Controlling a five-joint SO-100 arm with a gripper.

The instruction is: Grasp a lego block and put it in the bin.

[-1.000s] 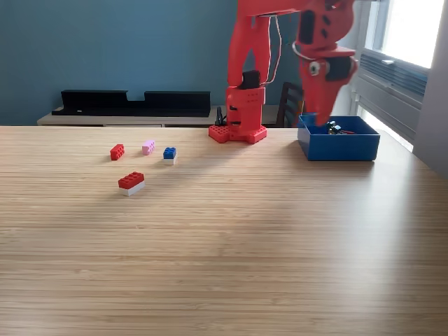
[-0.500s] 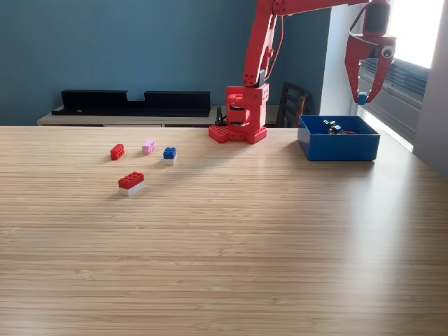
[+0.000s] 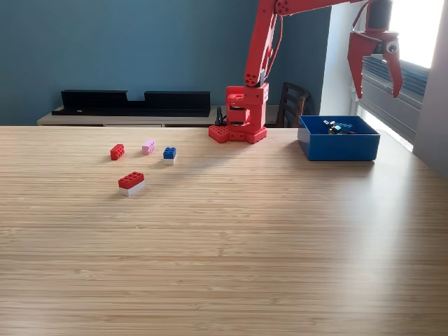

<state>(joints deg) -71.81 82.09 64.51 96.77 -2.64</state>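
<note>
My red gripper point(image 3: 379, 93) hangs open high above the blue bin point(image 3: 339, 148) at the exterior view's right, with nothing between its fingers. Small pieces lie inside the bin, among them a blue one point(image 3: 344, 127). On the table at the left lie several lego blocks: a red block point(image 3: 117, 151), a pink block point(image 3: 148, 147), a blue block point(image 3: 169, 153) and, nearer the camera, a red-and-white block point(image 3: 131, 183). All of them sit far from the gripper.
The arm's red base point(image 3: 238, 131) stands at the table's far edge, left of the bin. A black shelf unit point(image 3: 133, 102) runs along the blue wall behind. A dark chair point(image 3: 290, 103) shows behind the base.
A second ago the gripper was about as high as now; it then moved sideways with a small blue block at one fingertip. Now the jaws are spread wider and that block is gone from them.
</note>
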